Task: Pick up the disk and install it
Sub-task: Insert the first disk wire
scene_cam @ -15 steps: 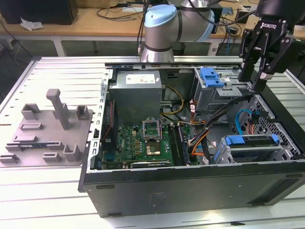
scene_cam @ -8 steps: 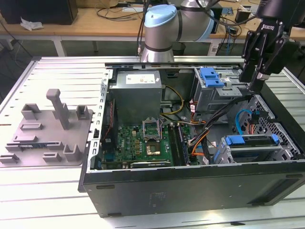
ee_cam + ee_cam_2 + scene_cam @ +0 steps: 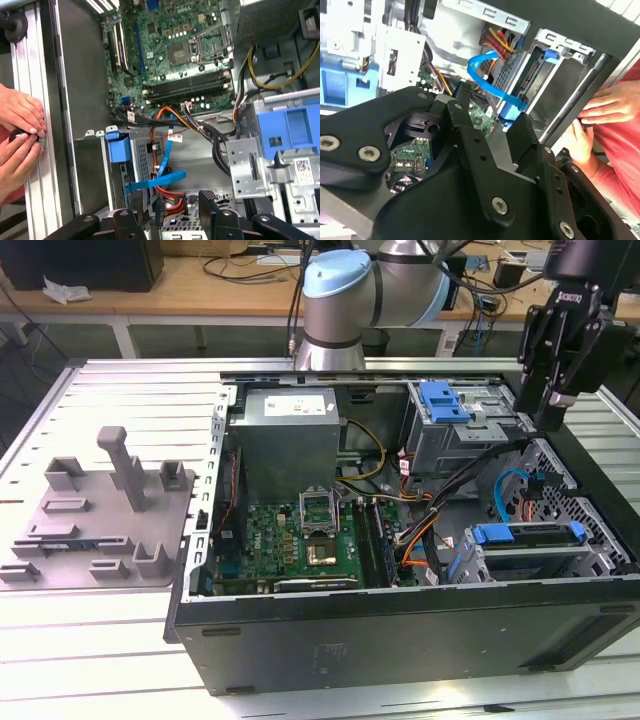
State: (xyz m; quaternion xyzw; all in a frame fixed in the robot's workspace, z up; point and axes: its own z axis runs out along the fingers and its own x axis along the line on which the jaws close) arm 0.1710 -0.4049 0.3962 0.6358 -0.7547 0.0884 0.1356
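Note:
The disk (image 3: 527,535) lies slotted in the lower drive cage at the exterior view's right of the open computer case (image 3: 400,630). Only its dark edge and blue carrier frame show. In the first wrist view the carrier's blue tab is on the disk (image 3: 118,148); the second wrist view shows the disk (image 3: 538,75) edge-on in the cage. My gripper (image 3: 552,412) hangs above the case's far right corner, over the cage. It is open, with nothing between its black fingers (image 3: 208,201) in both wrist views.
A bare blue bracket (image 3: 444,401) sits on the upper drive cage. A blue data cable (image 3: 165,175) and orange wires loop beside the disk. The motherboard (image 3: 305,535) covers part of the case floor. A person's hands (image 3: 20,132) rest on the table rail by the case. A grey fixture (image 3: 100,510) stands at the left.

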